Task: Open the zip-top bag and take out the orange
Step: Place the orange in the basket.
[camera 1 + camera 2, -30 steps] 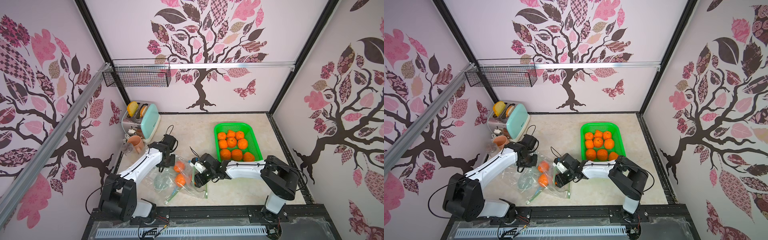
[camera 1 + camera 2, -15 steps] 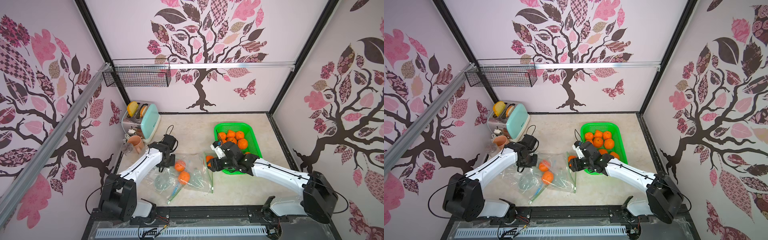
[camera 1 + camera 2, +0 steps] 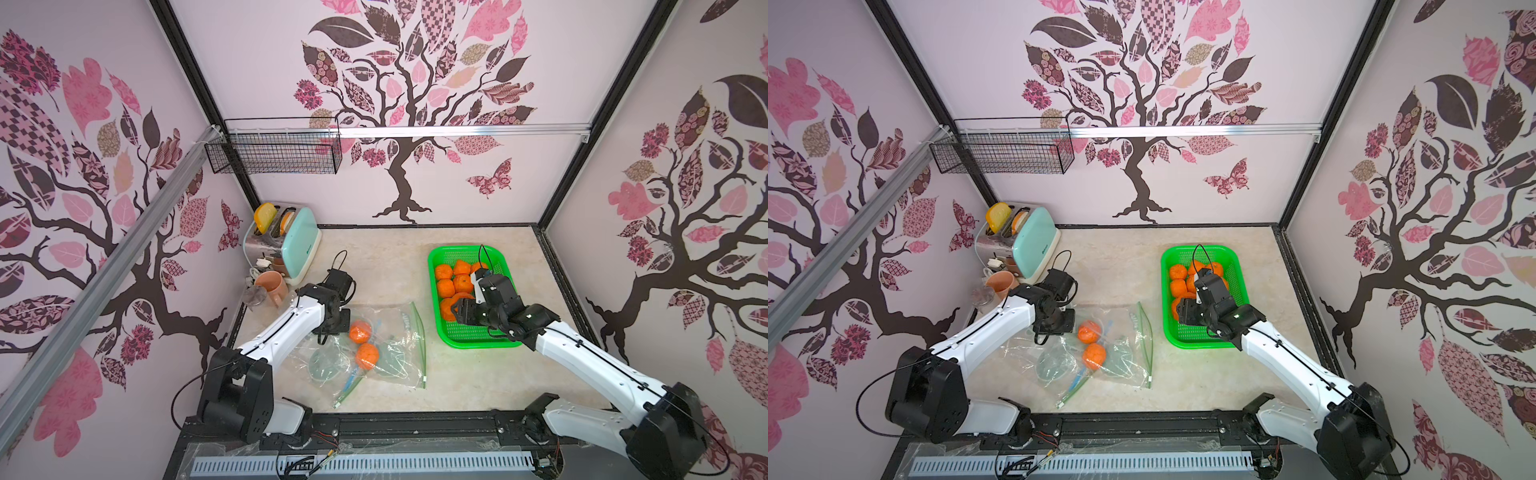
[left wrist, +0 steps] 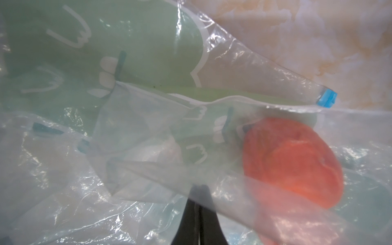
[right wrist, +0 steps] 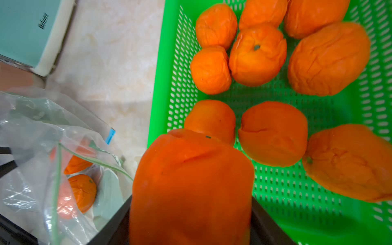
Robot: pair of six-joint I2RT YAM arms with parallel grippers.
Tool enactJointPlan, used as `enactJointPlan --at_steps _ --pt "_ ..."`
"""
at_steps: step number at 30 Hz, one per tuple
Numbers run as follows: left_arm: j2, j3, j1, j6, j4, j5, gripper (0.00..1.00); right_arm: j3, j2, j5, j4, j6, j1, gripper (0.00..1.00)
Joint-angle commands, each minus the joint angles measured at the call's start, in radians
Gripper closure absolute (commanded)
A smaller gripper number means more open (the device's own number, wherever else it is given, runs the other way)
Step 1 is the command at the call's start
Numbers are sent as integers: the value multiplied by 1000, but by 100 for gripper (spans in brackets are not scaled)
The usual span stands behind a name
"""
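The clear zip-top bag [image 3: 390,349] [image 3: 1121,349] lies on the table with its green zip edges apart on the right. Two oranges [image 3: 360,331] [image 3: 367,355] sit inside it. My left gripper [image 3: 332,325] [image 4: 198,210] is shut on the bag's left side, with film over its tips. In the left wrist view one bagged orange [image 4: 292,161] and the blue slider [image 4: 327,99] show. My right gripper [image 3: 462,309] [image 5: 191,214] is shut on another orange [image 5: 191,169] [image 3: 1187,300]. It hangs over the near left corner of the green basket [image 3: 478,338] [image 5: 163,84].
Several more oranges [image 3: 453,278] fill the far half of the basket. A mint toaster [image 3: 297,243], an orange mug [image 3: 272,286] and a glass [image 3: 254,296] stand at the back left. A wire rack [image 3: 276,151] hangs on the rear wall.
My right gripper has come out of the bag's mouth holding an orange and moved right to the green basket. The left arm has stayed put, still pinching the bag.
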Motion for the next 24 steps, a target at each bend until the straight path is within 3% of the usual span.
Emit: enactJointPlan --at_steps 1,11,16,24 --pt "-7 -6 6 2 2 4 100 -49 36 -47 0 43 2 39" --pt "-6 -6 6 2 2 4 100 -84 179 -144 98 69 3 33" --pt "-6 -5 6 1 2 4 100 -36 235 -158 78 58 3 23" --pt "-9 -5 6 1 2 4 100 51 126 -96 -47 37 2 14"
